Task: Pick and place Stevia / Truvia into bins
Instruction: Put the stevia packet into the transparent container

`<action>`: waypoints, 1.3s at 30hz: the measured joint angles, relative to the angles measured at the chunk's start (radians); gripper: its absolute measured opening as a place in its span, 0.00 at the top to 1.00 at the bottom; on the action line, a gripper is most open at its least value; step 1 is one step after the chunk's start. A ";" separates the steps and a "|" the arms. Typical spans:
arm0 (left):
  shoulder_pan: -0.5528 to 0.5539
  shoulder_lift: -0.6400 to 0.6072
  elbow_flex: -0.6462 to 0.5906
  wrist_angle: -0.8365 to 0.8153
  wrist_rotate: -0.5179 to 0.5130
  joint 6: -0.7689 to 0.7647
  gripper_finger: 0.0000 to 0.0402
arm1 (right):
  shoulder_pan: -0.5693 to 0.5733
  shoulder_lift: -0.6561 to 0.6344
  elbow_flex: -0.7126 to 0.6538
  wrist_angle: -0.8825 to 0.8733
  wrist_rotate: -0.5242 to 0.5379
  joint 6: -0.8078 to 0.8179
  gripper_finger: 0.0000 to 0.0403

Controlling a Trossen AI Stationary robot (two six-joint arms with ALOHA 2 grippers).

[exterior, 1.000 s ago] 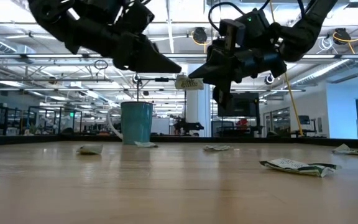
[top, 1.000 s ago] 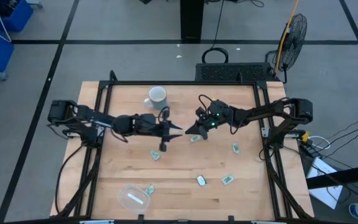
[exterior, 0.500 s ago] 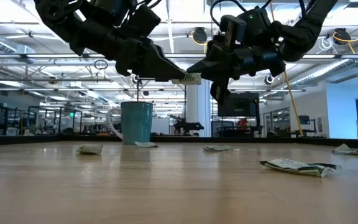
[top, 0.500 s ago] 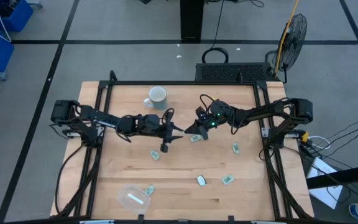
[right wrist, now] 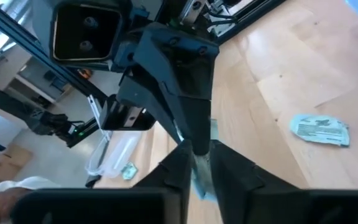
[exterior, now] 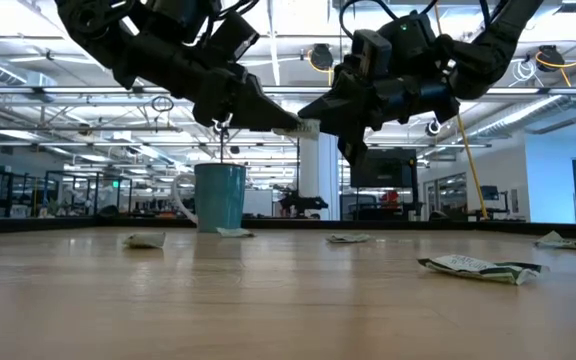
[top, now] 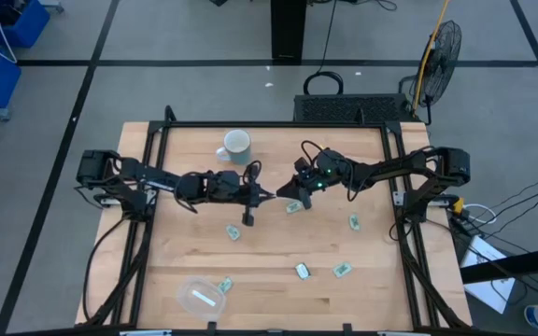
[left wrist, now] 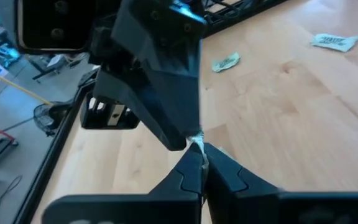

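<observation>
Above the table (top: 362,289) centre, a packet (exterior: 303,128) is held in mid-air between the two pincers, tip to tip, apparently for a handover. Right pincer (exterior: 310,118) is opening to release the packet; left pincer (exterior: 290,122) is closed on its other edge. Handover is judged sensible because the bin (top: 200,297) sits at the near left edge, within the left arm's reach. Other packets (top: 303,271) lie scattered on the table, one (top: 225,284) just beside the bin.
</observation>
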 joint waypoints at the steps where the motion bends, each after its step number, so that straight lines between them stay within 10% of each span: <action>1: 0.000 0.000 0.000 -0.004 -0.002 0.003 0.99 | 0.000 0.000 0.000 0.000 0.000 -0.003 0.82; 10: -0.062 -0.198 -0.001 -0.472 -0.049 -0.155 0.99 | 0.000 0.000 0.000 0.001 -0.007 -0.165 0.66; 19: -0.391 -0.445 0.000 -0.846 0.208 -0.466 1.00 | -0.005 0.000 0.000 0.036 -0.008 -0.358 0.65; 28: -0.717 -0.392 0.000 -0.891 0.106 -1.040 1.00 | -0.054 -0.001 0.000 0.261 -0.004 -0.446 0.65; 39: -0.784 -0.176 0.000 -0.811 0.178 -1.423 0.99 | -0.066 0.000 0.000 0.235 -0.004 -0.490 0.65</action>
